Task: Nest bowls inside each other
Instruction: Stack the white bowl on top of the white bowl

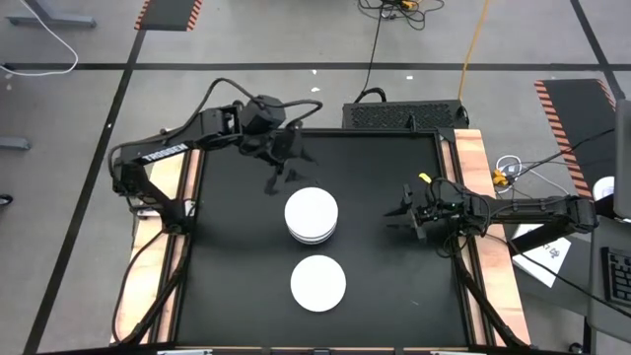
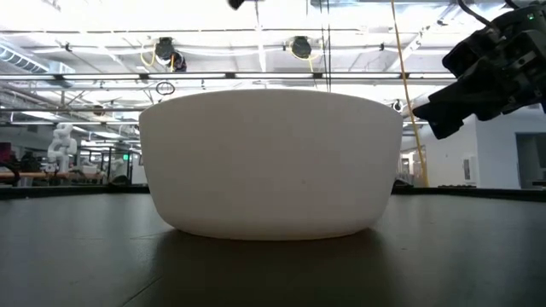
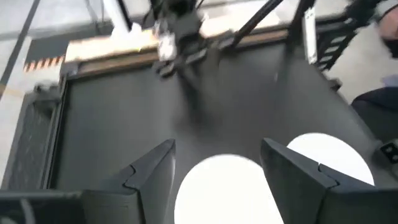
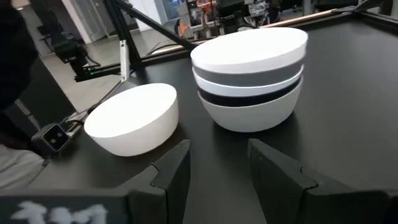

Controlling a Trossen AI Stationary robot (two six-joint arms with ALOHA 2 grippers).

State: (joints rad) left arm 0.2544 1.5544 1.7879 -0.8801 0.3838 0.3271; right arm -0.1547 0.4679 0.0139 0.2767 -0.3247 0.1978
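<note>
Nested stack (image 1: 312, 216): centre of the high view; white bowl on top, grey, black and white beneath.
Single white bowl (image 1: 317, 283): just below the stack, apart from it, not yet nested.
Left gripper (image 1: 279, 166): upper left of the stack, fingers apart, empty.
Right gripper (image 1: 411, 216): right of the stack, fingers parted, empty.
Risk: a rim pinch could slip and the bowl drop; an off-centre placement may tip the stack.

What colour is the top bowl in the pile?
White, seen best in the right wrist view: top bowl.
</note>
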